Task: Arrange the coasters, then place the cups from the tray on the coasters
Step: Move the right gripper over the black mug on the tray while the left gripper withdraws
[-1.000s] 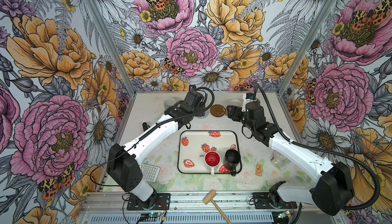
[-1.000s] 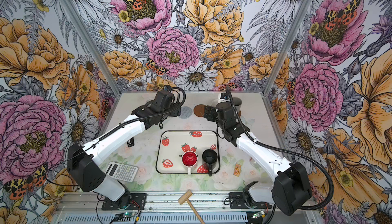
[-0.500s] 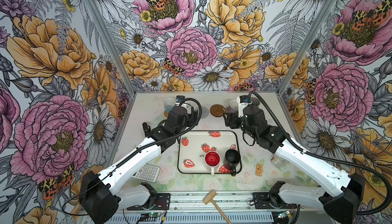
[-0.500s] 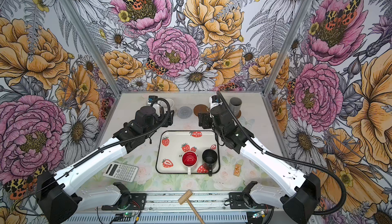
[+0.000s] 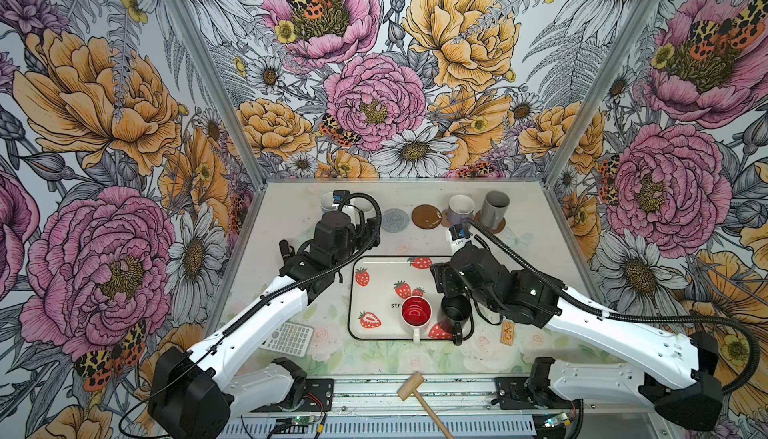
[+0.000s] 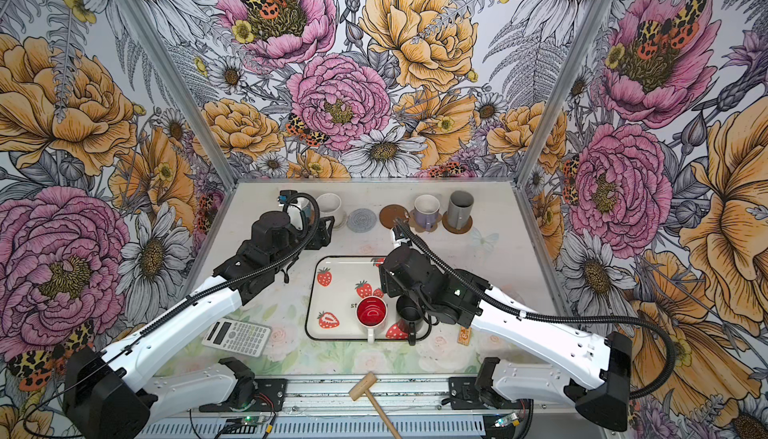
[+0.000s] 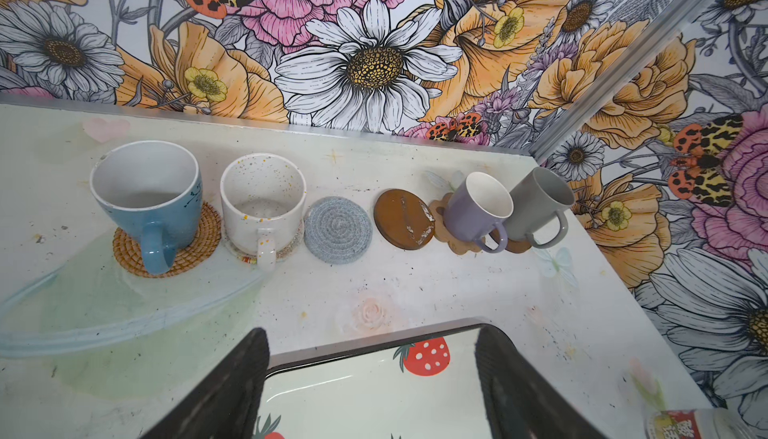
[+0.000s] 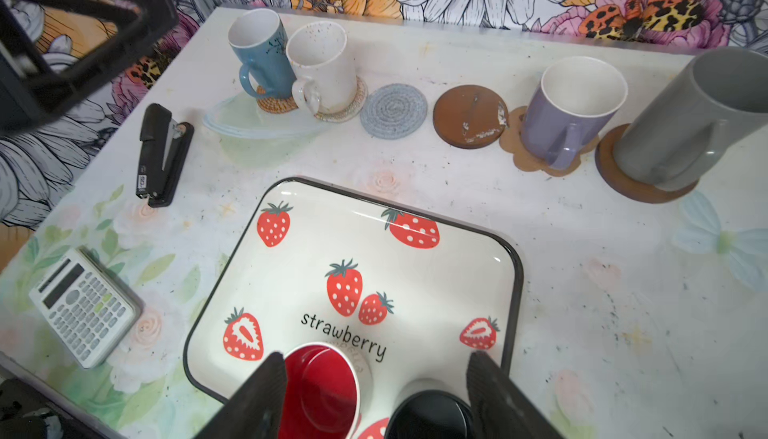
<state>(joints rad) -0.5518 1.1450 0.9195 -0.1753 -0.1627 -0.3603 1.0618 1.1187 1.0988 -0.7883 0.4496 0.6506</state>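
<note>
Just beneath the released, empty right claw [image 8: 376,360], the black handled mug [image 8: 428,414] and red-lined white mug [image 8: 320,387] sit on the cream strawberry-print tray [image 8: 436,275]. Next, probably: grasp one, carry it ahead to the bare grey-blue woven coaster [image 8: 393,110]. Left claw [image 7: 372,333]: released too.

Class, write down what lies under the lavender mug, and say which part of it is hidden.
A scalloped brown coaster lies under the lavender mug. Its wavy edge shows around the mug's base. Its middle is covered by the mug.
</note>
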